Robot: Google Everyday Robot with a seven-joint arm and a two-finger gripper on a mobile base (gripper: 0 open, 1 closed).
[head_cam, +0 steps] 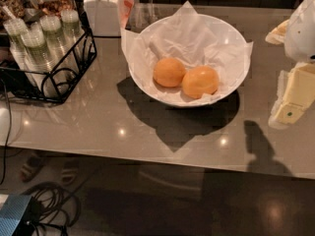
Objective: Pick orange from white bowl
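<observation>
— Orange fruit [200,81], smooth, oval: where's the cream two-finger gripper [294,95]?
— At three o'clock of the wide white paper-lined bowl [147,91], well apart from it; it is open and empty. The fruit lies at the bowl's five o'clock, touching a rounder orange [169,72] at its ten o'clock.
— Handling?
— Probably firm, light and slick; pinch across its widest middle.

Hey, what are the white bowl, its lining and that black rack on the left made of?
The white bowl looks like smooth plastic or glazed ceramic; its even wall leaves that open. The lining looks like thin paper: creased, corners poking past the rim. The rack seems black-coated wire, thin curved rods. The claw is at the right edge, apart from the bowl.
</observation>
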